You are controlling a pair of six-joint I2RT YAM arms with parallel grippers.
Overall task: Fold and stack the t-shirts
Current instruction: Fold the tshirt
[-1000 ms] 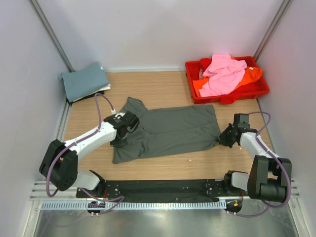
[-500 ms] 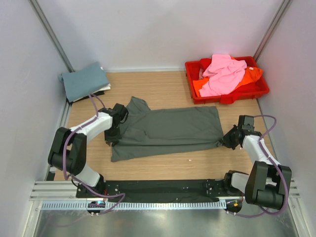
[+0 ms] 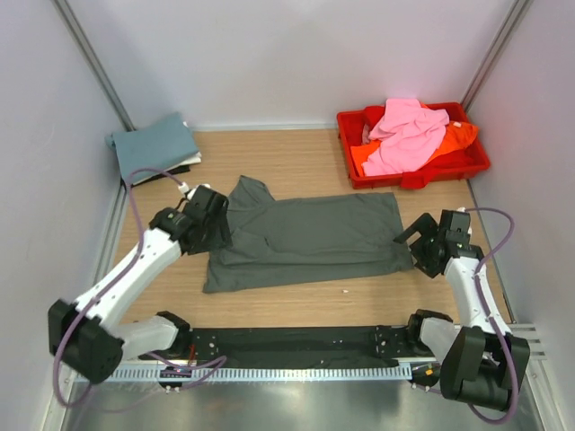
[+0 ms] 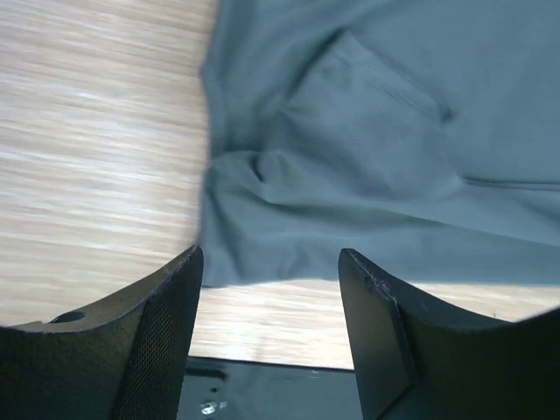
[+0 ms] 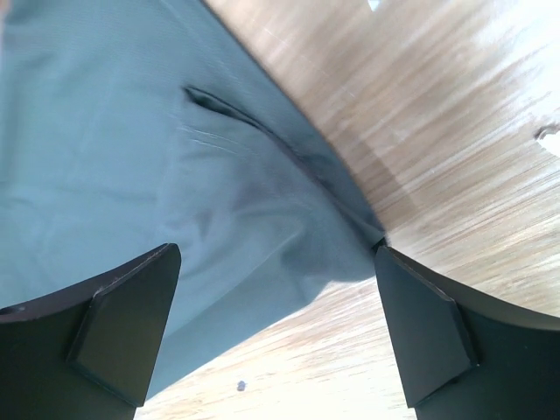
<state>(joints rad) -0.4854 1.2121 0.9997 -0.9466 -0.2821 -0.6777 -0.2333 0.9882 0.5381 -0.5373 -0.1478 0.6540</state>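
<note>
A dark grey t-shirt (image 3: 305, 235) lies in the middle of the wooden table, folded lengthwise into a long band. My left gripper (image 3: 216, 232) hovers over its left end, open, with nothing between the fingers (image 4: 166, 332). The left wrist view shows the grey cloth (image 4: 367, 157) rumpled just beyond the tips. At the shirt's right end my right gripper (image 3: 415, 247) stands wide open, and the shirt's corner (image 5: 350, 254) lies free between its fingers (image 5: 429, 324). A pink t-shirt (image 3: 404, 135) and an orange one (image 3: 458, 136) lie heaped in the tray. A folded teal t-shirt (image 3: 153, 148) rests on a white one (image 3: 184, 164).
The red tray (image 3: 413, 178) stands at the back right against the wall. The teal and white stack sits in the back left corner. White walls close in both sides, and a black rail (image 3: 287, 341) runs along the near edge between the arm bases.
Both grippers have opened and let go of the grey shirt's ends. The left gripper has risen, and the right gripper has lifted slightly off the corner.
</note>
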